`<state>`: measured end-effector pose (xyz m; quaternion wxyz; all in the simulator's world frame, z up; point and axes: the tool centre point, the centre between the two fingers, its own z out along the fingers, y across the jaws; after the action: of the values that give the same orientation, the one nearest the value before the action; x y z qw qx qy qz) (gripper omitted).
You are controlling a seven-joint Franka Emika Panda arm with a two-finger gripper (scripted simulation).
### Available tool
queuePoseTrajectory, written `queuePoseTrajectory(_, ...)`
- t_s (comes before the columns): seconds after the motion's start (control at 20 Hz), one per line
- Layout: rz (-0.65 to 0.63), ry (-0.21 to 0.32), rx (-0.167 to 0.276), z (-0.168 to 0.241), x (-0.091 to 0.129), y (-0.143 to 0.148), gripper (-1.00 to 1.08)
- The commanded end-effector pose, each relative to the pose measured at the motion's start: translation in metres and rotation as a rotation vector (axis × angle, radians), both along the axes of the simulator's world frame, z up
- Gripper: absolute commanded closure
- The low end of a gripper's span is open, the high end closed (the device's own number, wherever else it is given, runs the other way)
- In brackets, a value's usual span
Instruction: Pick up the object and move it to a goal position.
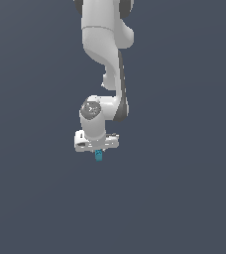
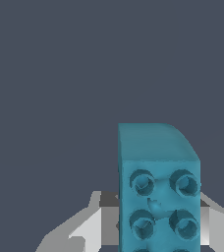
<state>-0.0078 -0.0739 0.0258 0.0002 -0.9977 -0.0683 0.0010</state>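
Jaws pinching teal block (image 2: 159, 197) from both sides; gap no wider than block; gripper (image 1: 98, 150) points straight down, block (image 1: 98, 156) protruding just beneath white hand; round holes visible on block face; arm reaches down from above, wrist bent.

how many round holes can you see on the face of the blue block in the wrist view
4 full holes on the blue block, in two rows of two: upper pair, then lower pair. Two more peek in at the picture's edge, and further ones may be cut off. The claw holds the block.
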Motion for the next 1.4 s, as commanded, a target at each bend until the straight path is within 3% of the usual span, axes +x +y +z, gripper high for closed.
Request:
queuePoseTrajectory(0.0, 0.0, -0.002, 0.0, 0.007, 0.001, 0.002, 1.08)
queuePoseTrajectory(0.45, 0.0, -0.002, 0.0, 0.064, 0.003, 0.016, 1.08)
queuePoseTrajectory(1.35, 0.0, -0.002, -0.001, 0.253, 0.016, 0.061, 1.08)
